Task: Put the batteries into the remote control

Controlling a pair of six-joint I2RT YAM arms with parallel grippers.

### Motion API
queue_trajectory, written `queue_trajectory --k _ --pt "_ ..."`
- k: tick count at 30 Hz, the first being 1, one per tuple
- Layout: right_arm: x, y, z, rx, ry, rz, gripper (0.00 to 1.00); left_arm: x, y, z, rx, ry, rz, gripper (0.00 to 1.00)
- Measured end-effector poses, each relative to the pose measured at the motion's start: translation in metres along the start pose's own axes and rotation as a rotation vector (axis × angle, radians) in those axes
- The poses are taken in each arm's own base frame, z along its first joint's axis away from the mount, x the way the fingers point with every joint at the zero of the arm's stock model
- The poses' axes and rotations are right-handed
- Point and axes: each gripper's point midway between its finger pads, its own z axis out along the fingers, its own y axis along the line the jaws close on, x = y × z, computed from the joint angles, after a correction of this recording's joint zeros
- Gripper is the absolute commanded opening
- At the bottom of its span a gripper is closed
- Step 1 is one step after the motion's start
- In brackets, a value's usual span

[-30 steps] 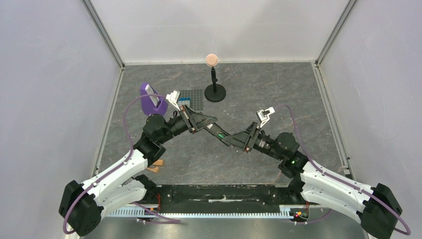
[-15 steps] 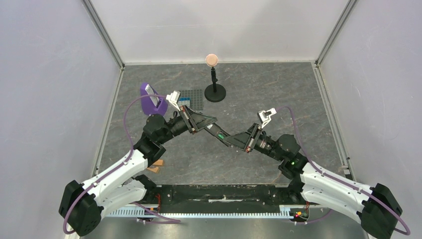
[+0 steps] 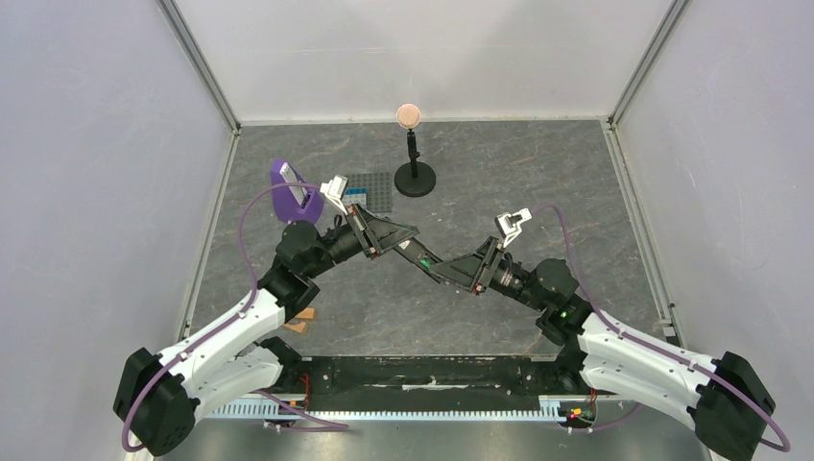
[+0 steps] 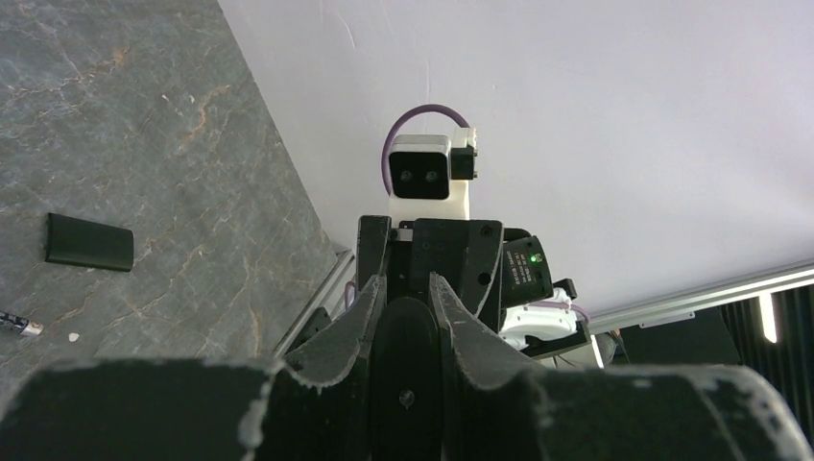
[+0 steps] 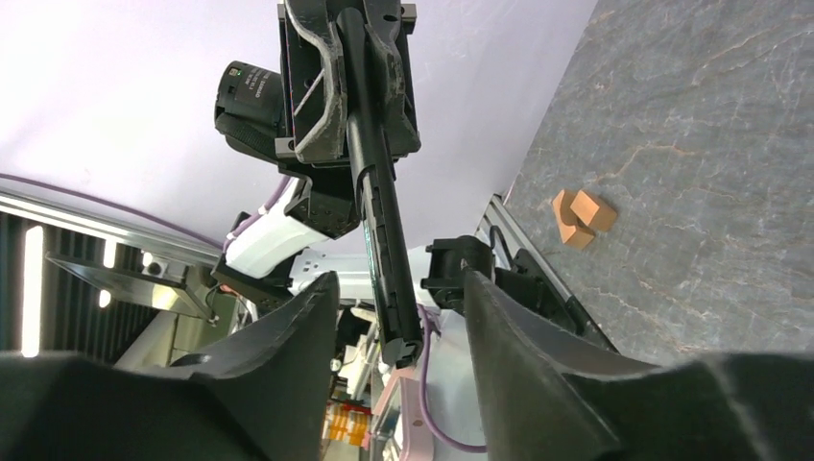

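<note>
The remote control (image 5: 374,192) is held in the air above the desk (image 3: 538,182), on the arm-base side of the round-footed stand (image 3: 415,180) and well apart from it. The left fingers (image 4: 370,307) are clenched on one end of it. The right fingers (image 5: 322,307) are spread, one on each side of the remote's free end, with a gap showing on both sides. The darker battery with a light tip (image 4: 17,325) lies on the desk, seen only in the left wrist view, so its place relative to the stand cannot be told. Two orange-tan blocks (image 3: 302,319) sit on the near left of the stand, far from it.
</note>
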Motion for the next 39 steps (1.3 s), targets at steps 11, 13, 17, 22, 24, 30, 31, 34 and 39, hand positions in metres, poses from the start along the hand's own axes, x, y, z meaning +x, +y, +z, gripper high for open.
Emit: queue_trajectory --k 11,13,17,22,24,30,31,34,39 --pt "-0.004 -0.003 -0.006 0.033 -0.022 -0.101 0.78 0.003 0.005 -0.003 -0.008 0.003 0.005 0.02" --pt "-0.005 -0.002 -0.004 0.032 -0.016 -0.117 0.76 0.003 0.004 -0.004 -0.005 0.003 0.007 0.02" --pt "-0.002 -0.003 0.002 0.037 0.009 -0.123 0.68 0.003 0.003 -0.004 -0.003 0.001 0.008 0.02" --pt "0.003 -0.006 0.013 0.009 0.042 -0.091 0.46 0.002 0.0 -0.004 0.01 -0.004 0.012 0.02" --pt "0.004 -0.003 0.017 -0.01 0.051 -0.074 0.4 0.001 -0.001 -0.004 0.016 -0.006 0.015 0.02" --pt "0.004 0.011 0.02 -0.074 0.058 -0.062 0.17 0.0 -0.003 -0.003 0.026 -0.009 0.006 0.13" --pt "0.003 0.012 0.02 -0.08 0.058 -0.06 0.11 -0.001 -0.006 -0.003 0.035 -0.013 0.007 0.2" --pt "0.004 0.016 0.02 -0.094 0.061 -0.053 0.0 -0.002 -0.01 -0.003 0.053 -0.015 0.005 0.43" --pt "0.007 0.022 0.019 -0.121 0.085 -0.047 0.0 -0.001 -0.009 -0.003 0.051 -0.009 0.004 0.71"
